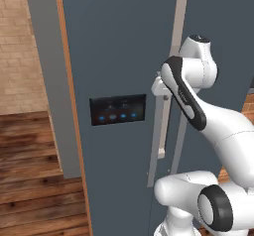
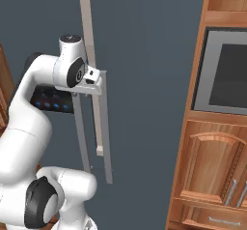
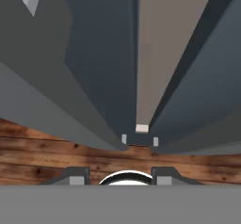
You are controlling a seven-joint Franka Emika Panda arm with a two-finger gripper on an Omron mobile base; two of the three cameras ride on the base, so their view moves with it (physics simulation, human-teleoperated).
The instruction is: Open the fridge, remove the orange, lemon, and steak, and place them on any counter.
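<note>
- The gripper [image 2: 96, 86] is sitting at the fridge's [image 1: 119, 41] door seam, jaws open near one of the long grey vertical handles [image 2: 89, 40].
- In the hand view, that handle [image 3: 155, 53] is running from 12 o'clock down toward the fingertips [image 3: 124, 139].
- The fridge doors are standing nearly shut, filling the centre of both base views.
- The black blue-lit control panel [image 1: 118, 109] is sitting at 9 o'clock of the gripper in the left base view.
- Brown wooden cabinets [image 2: 212, 176] are standing at 3 o'clock in the right base view.
</note>
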